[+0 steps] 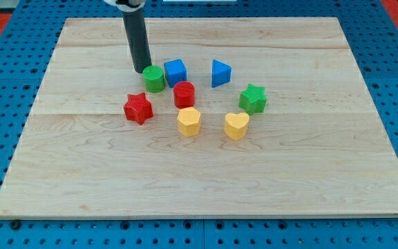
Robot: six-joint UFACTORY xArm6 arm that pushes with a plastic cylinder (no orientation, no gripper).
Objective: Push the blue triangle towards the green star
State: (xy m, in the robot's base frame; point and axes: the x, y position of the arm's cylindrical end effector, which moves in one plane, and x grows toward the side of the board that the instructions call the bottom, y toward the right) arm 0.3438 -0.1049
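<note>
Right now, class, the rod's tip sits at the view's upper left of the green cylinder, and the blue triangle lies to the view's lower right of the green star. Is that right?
One part is wrong. In the camera view the blue triangle lies to the view's upper left of the green star, not its lower right. The rest holds: my tip sits at the view's upper left of the green cylinder.

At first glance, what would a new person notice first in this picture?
A ring of bright blocks sits a little above the middle of the pale wooden board: the blue triangle at the view's top right of the ring, the green star just below and right of it. The dark rod drops from the view's top; my tip stands beside the green cylinder, at its upper left.
</note>
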